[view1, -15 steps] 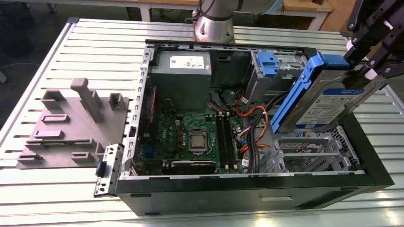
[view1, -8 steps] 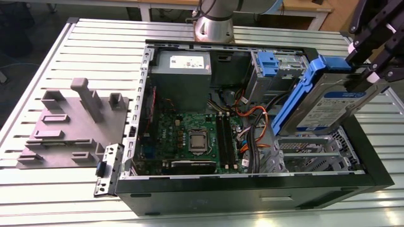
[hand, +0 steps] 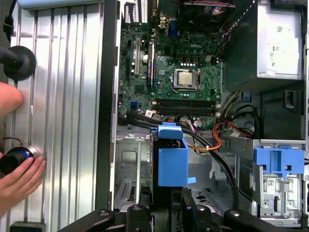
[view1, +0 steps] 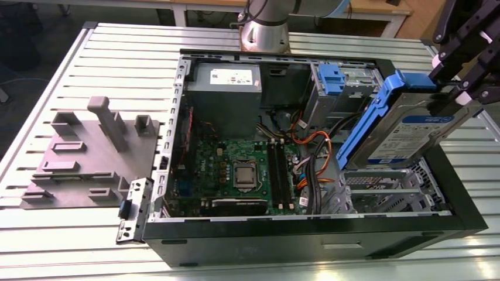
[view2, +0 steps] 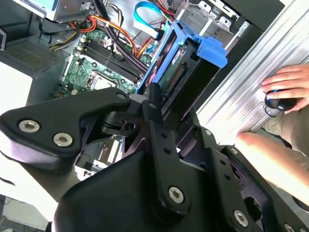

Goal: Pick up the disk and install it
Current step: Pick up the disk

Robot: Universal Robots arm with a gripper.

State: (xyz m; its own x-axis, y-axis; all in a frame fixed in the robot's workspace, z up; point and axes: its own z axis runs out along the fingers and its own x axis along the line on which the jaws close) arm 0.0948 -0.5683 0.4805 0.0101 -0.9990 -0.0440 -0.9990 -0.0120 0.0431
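While the gripper [view1: 455, 96] clamps it — the disk [view1: 406, 137] (tilted) overhangs the case [view1: 312, 234].

exterior view: high, down onto case [view1: 312, 234] | both wrist views: close, share motherboard [view2: 87, 67] [hand: 169, 92]

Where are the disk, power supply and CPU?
the disk [view1: 410, 137]: exterior view, on its white-and-blue label.
the power supply [view1: 222, 108]: exterior view, on its bare grey face.
the CPU [view1: 245, 174]: exterior view, on its metal lid.
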